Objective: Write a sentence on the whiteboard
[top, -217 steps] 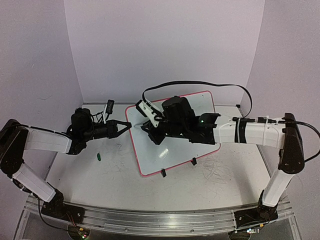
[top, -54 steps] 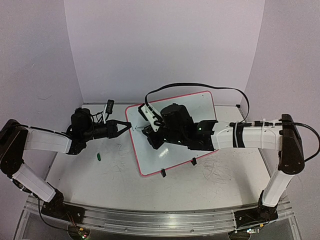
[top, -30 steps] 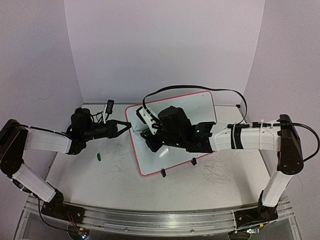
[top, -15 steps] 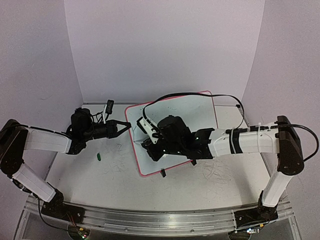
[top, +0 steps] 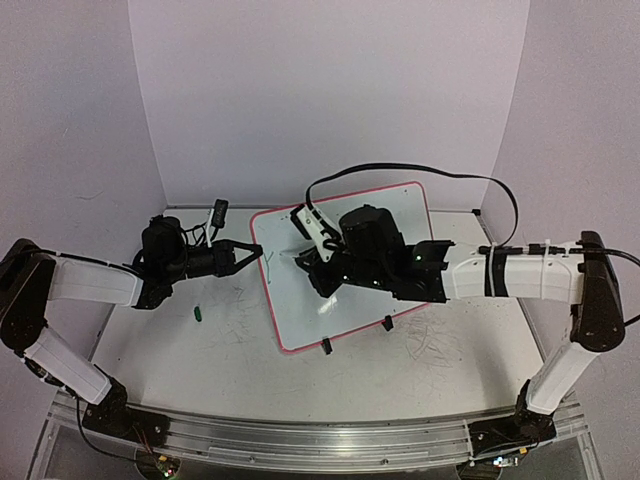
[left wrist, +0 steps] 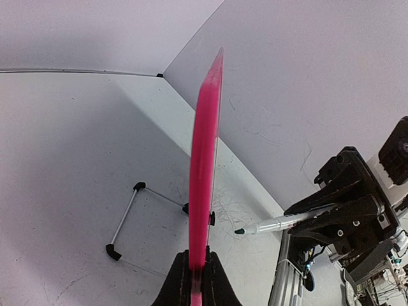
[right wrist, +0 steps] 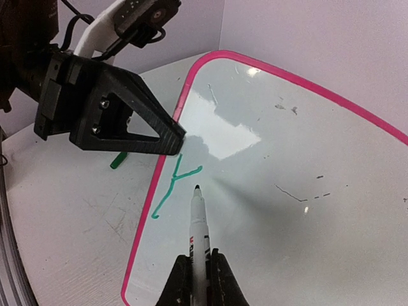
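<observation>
Two arms meet at the whiteboard (top: 400,212), sitting skewed on the surface (top: 240,345) in the overhead view. The left pincer (top: 256,254) is at its left edge and the right pincer (top: 312,266) is over its face. Left wrist cam: that pincer is clenched on the whiteboard's pink rim, seen edge-on. Right wrist cam: the right pincer is grasping a marker (right wrist: 199,220), tip just beside the sentence (right wrist: 171,185), only a green Y-ish squiggle so far.
</observation>
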